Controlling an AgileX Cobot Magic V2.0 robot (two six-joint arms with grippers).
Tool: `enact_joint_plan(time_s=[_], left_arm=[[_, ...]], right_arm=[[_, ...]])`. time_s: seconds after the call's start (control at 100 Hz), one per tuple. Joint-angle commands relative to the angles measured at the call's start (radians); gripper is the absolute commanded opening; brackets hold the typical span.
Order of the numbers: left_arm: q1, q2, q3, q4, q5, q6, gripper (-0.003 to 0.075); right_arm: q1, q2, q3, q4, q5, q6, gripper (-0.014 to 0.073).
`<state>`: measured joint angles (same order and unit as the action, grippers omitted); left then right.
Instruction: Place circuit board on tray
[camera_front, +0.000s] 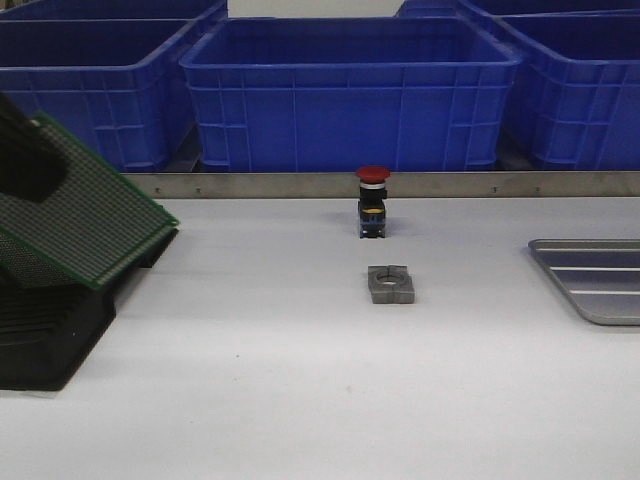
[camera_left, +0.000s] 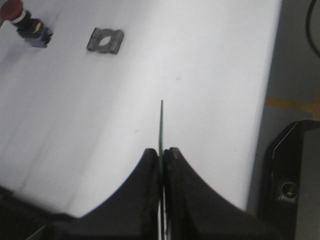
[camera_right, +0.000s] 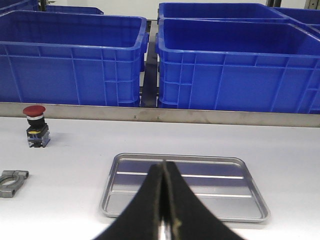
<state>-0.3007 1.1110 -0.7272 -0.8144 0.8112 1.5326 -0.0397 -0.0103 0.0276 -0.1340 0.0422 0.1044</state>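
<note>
Now | circuit board (camera_left: 161, 135) pinched edge-on between left fingers (camera_left: 145, 180) | tray (camera_front: 600, 280) empty

Green dotted circuit board (camera_front: 90, 205); silver ribbed tray (camera_right: 225, 172); blue bins (camera_front: 345, 95); red-capped button (camera_front: 372, 175).

red pushbutton (camera_front: 373, 200) upright | grey clamp block (camera_front: 390, 284) just before it | blue bins (camera_front: 350, 90) behind | black rack (camera_front: 50, 330) left
</note>
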Motion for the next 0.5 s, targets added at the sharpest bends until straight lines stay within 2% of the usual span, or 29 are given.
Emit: enact_joint_plan(time_s=[0.0, 0.21, 0.33, 0.39, 0.49], left_arm=[[-0.059, 0.023, -0.024, -0.111, -0.021, -0.013, -0.0020], [-0.188, 0.131, -0.024, -0.176, -0.041, -0.013, -0.0020], [-0.207, 0.163, -0.024, -0.185, -0.038, -0.013, -0.0020], [-0.207, 0.168, -0.024, -0.191, -0.037, -0.013, -0.0020], [-0.207, 0.168, -0.026, -0.199, -0.039, -0.013, -0.0020]], right_arm=[[-0.004, -0.026, -0.013, -0.011, -0.082, -0.001, -0.0069], [-0.004, -0.026, -0.013, -0.011, -0.082, -0.001, -0.0069], [-0.004, -0.026, -0.019, 0.011, -0.062, 0.000, -0.0069], [-0.002, -0.024, -0.040, 0.069, -0.019, 0.000, -0.0069], [-0.002, 0.012, -0.128, 0.156, 0.150, 0.000, -0.0069]])
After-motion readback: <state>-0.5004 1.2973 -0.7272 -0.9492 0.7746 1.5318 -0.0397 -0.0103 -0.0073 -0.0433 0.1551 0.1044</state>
